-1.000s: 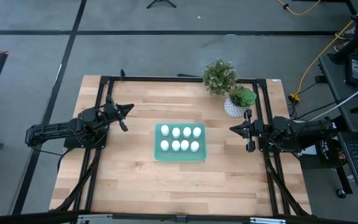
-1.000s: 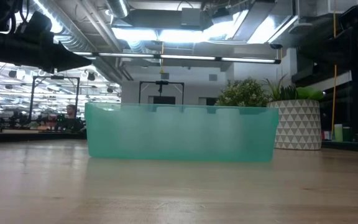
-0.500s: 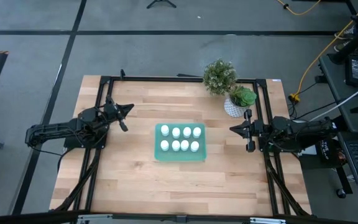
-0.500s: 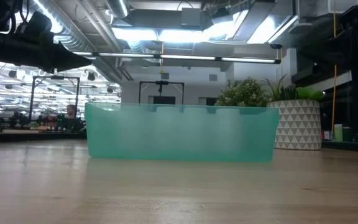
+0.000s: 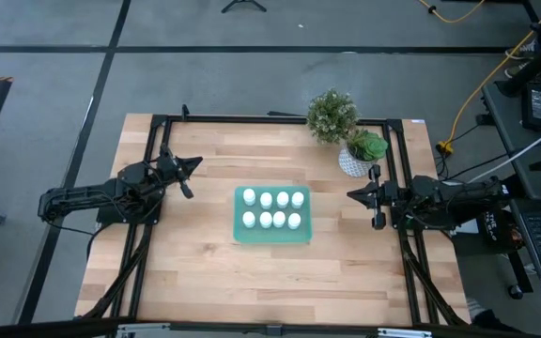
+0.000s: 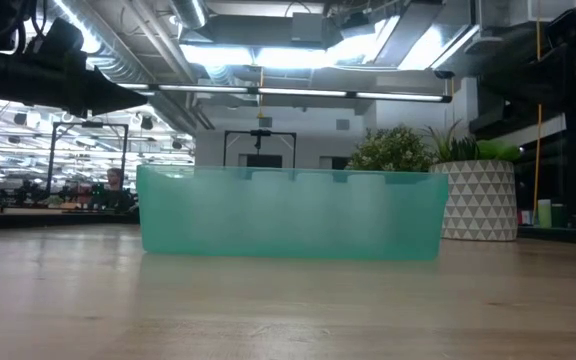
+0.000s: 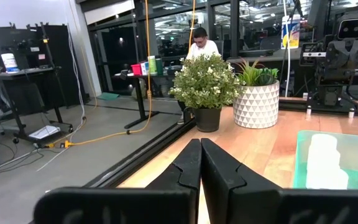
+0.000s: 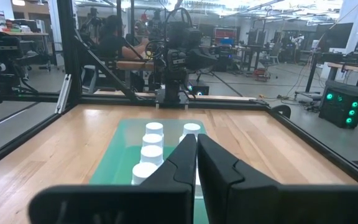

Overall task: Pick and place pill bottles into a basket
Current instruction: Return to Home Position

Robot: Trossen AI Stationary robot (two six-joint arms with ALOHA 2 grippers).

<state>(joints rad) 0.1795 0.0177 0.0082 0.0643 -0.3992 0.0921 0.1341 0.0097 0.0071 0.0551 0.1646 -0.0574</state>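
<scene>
Left claw (image 5: pixel 193 163), fingers pressed together and empty, sits well left of the basket (image 5: pixel 270 238). Right claw (image 5: pixel 350 194), likewise closed on nothing, sits well to its right. Eight smooth white cylindrical pill bottles (image 5: pixel 266 200) stand inside the basket. Risk looks slight: a stray arm swing could shove its light, translucent teal plastic across the slick wooden surface (image 5: pixel 205 272).

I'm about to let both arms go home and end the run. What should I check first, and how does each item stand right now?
1. Eight bottles in the tray: ok, two rows of four.
2. Bottles upright: ok, caps face up.
3. No bottle lying out on the table: ok.
4. Left arm jaws shut, empty, apart from the tray: ok.
5. Right arm jaws shut, empty, apart from the tray: ok.
6. Gap between the right arm and the plant pot: cannot tell.
</scene>
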